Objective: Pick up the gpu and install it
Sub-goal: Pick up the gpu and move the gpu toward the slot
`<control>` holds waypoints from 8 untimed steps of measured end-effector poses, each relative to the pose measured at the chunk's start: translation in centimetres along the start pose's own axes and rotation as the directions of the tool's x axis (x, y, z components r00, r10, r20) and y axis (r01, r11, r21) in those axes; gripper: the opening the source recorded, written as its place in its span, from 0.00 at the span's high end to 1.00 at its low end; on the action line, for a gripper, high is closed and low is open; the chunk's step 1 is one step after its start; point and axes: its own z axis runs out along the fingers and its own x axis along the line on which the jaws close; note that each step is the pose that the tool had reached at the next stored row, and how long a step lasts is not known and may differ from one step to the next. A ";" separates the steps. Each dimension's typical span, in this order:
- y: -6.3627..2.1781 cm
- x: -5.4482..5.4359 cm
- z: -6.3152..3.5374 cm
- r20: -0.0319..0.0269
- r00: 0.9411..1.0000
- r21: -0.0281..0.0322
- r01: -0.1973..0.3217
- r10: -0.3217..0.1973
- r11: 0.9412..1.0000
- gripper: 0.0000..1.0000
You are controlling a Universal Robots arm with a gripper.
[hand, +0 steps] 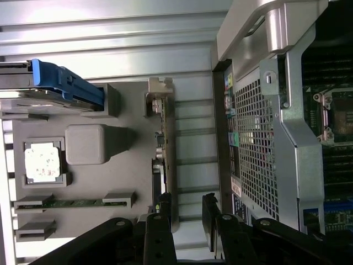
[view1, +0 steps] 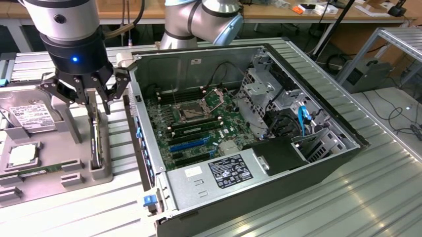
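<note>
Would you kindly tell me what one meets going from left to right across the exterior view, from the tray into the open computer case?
hard drive → gpu, on edge in the tray → motherboard → blue cable. The open gripper is left out, as it hangs over the gpu.

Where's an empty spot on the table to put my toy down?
The ribbed table is bare on the exterior view's right of the computer case, and below the grey tray in that view. Crowded: the tray, full of parts, with the open gripper over the gpu; the gap between tray and case is narrow.
</note>
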 end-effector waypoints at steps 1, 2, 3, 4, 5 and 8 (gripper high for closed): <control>0.00 0.0 0.01 0.000 1.000 0.000 0.000 0.000 1.000 0.64; 0.00 0.0 0.03 0.000 1.000 0.000 0.000 0.000 1.000 0.64; 0.00 0.0 0.05 0.000 1.000 0.000 0.000 0.000 1.000 0.64; -0.01 0.0 0.07 0.000 1.000 0.001 0.000 0.000 1.000 0.64; -0.01 0.0 0.08 0.000 1.000 0.001 0.000 0.000 1.000 0.64; -0.01 0.0 0.13 0.000 1.000 0.001 0.000 0.000 1.000 0.64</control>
